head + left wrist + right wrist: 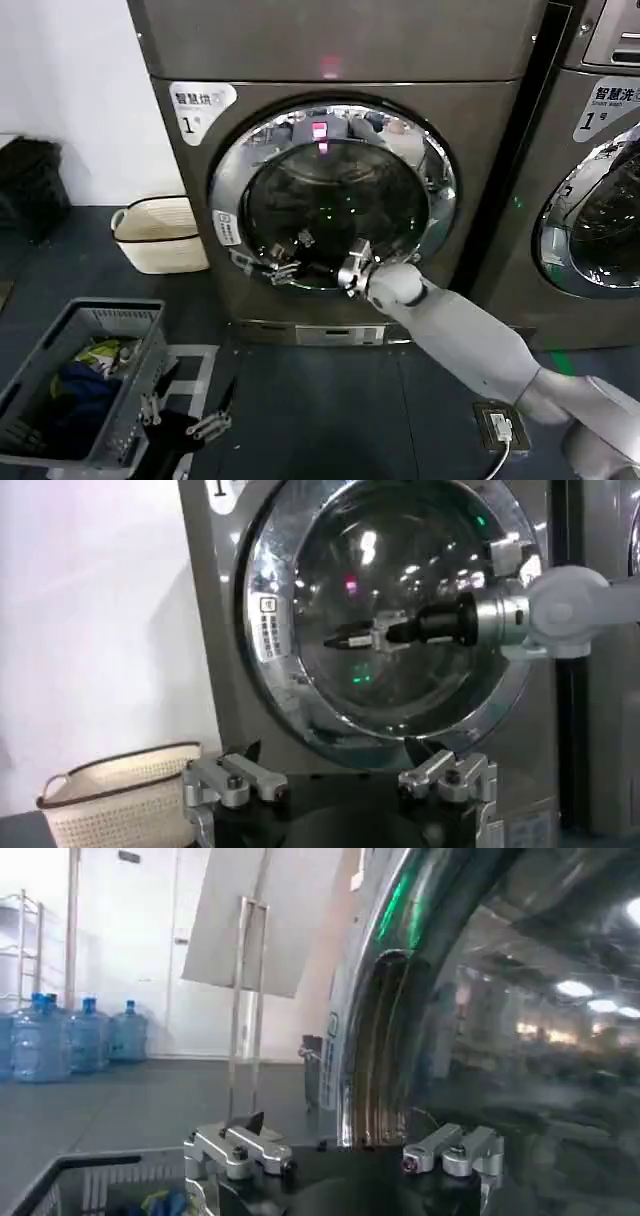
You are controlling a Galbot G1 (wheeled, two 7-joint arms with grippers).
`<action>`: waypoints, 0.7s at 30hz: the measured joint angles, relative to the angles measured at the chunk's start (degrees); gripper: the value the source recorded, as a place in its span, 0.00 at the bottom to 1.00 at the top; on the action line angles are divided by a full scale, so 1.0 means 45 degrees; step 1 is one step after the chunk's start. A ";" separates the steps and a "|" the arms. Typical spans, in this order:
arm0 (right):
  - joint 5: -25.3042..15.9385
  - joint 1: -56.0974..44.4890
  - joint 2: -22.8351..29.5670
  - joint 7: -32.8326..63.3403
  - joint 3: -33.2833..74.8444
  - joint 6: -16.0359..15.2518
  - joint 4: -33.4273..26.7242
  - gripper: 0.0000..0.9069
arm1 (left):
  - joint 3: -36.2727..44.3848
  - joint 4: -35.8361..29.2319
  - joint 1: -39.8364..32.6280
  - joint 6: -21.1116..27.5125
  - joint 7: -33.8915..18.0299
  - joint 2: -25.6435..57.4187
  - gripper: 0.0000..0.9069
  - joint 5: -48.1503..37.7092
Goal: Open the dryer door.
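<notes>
Now I see right claw at centre frame, against lower glass of shut dryer door, fingers spread, gripping nothing. Left claw open, lower left.

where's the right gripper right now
In the head view the right gripper is up against the dark glass of the dryer door, at its lower middle, just inside the chrome ring.
</notes>
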 joint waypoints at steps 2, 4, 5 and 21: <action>0.0003 0.0087 0.0100 -0.0032 -0.0064 0.0000 -0.0092 1.00 | 0.0000 0.0005 -0.0003 0.0001 0.0000 -0.0001 1.00 0.0000; 0.0016 0.0192 0.0214 -0.0070 -0.0156 0.0001 -0.0199 1.00 | 0.0000 0.0006 -0.0004 0.0001 0.0002 -0.0001 1.00 0.0000; 0.0032 0.0264 0.0294 -0.0084 -0.0226 0.0002 -0.0264 1.00 | 0.0000 0.0006 -0.0006 0.0002 0.0001 -0.0001 1.00 -0.0001; 0.0092 0.0937 0.1207 -0.0189 -0.0855 0.0049 -0.1063 1.00 | -0.0009 0.0007 -0.0056 0.0010 0.0000 -0.0019 1.00 -0.0029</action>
